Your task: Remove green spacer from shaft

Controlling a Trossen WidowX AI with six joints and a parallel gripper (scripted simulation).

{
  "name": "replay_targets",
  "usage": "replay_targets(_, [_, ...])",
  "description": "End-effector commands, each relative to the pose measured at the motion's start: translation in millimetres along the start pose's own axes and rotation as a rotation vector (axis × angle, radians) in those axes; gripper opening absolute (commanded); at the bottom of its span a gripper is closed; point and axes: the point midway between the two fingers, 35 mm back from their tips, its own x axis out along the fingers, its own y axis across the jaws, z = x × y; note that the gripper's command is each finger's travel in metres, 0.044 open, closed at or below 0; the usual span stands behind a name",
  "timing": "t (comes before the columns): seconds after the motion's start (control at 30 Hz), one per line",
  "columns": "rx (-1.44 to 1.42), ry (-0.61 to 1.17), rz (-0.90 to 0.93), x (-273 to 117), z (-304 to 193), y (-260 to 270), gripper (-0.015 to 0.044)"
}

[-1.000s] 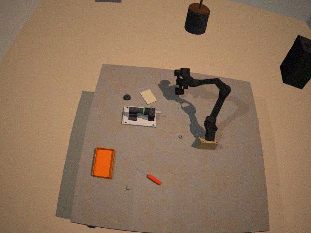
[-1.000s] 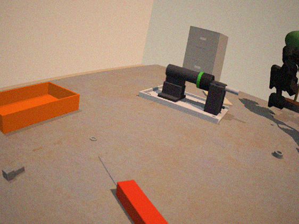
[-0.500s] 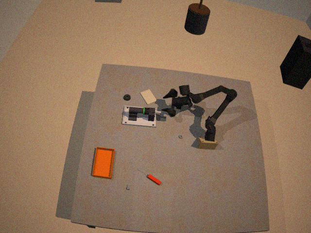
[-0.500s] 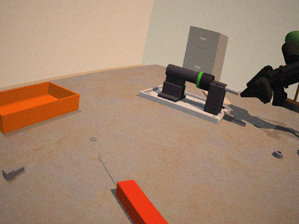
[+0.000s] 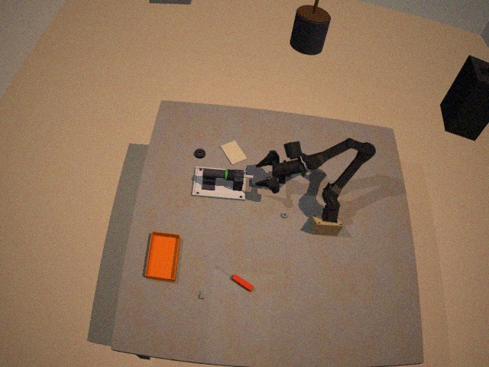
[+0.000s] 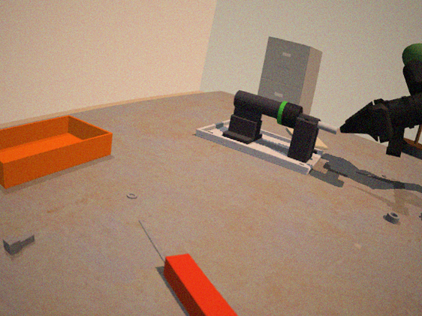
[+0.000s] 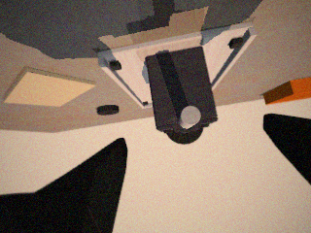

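The pale shaft (image 5: 249, 176) (image 6: 327, 127) (image 7: 190, 116) sticks out of the upright black block (image 6: 303, 140) (image 7: 194, 73) on the right of the white base (image 5: 218, 196) (image 6: 255, 151). The green spacer (image 5: 226, 173) (image 6: 281, 112) sits in line between the long black barrel (image 5: 213, 173) (image 6: 254, 102) on the left and a black collar (image 6: 292, 115) on the right. Spacers within the collar cannot be told apart. My gripper (image 5: 256, 174) (image 7: 192, 132) is open and empty, its fingertips on either side of the shaft's line, close to its free end.
A cream slab (image 5: 233, 152) (image 7: 49, 88) and a black ring (image 5: 199, 153) (image 7: 107, 110) lie behind the base. An orange tray (image 5: 162, 256) (image 6: 48, 151), a red-handled screwdriver (image 5: 242, 282) (image 6: 200, 295) and a small grey nut (image 5: 283, 215) (image 6: 393, 217) are on the table's front side.
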Motion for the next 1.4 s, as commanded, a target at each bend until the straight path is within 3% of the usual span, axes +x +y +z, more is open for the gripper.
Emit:
replay_targets(0.0, [0.005,0.004,-0.006,-1.1,0.5,-1.7,0.044])
replay_targets(0.83, [0.005,0.004,-0.006,-1.1,0.5,-1.7,0.044])
replay_targets(1.07, [0.008,-0.25,-0.009,-1.1,-13.0,-2.0,0.044])
replay_targets(1.37, [0.007,-0.258,-0.007,-1.5,-13.6,-1.8,0.044])
